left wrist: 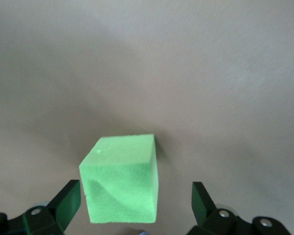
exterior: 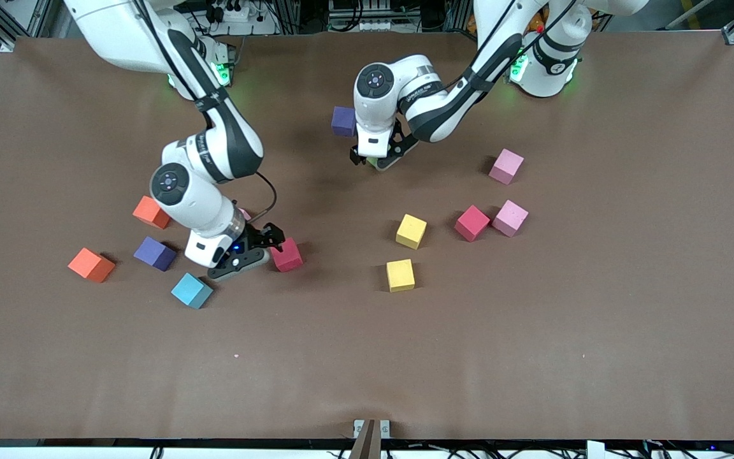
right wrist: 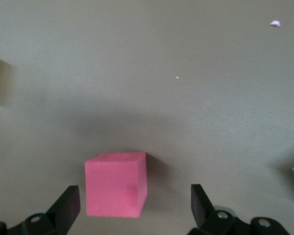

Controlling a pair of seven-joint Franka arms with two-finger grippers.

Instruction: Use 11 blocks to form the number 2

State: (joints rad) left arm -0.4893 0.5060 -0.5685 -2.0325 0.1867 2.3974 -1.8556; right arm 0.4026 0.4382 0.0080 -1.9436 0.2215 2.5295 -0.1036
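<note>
Front view: small matte foam cubes lie scattered over the brown table [exterior: 532,357], no number 2 begun. The right gripper [exterior: 264,250] hovers well above a deep pink foam cube [exterior: 287,255]; the left gripper [exterior: 381,156] sits low near a purple foam cube [exterior: 343,121].

Left wrist view: a green foam cube [left wrist: 121,178] rests between wide-open fingers [left wrist: 67,203], close to one, untouched.

Right wrist view: the pink cube stands below the spread fingers [right wrist: 68,205], ungripped.

The step looks like picking first cubes; next, each gripper should centre, descend and close.
</note>
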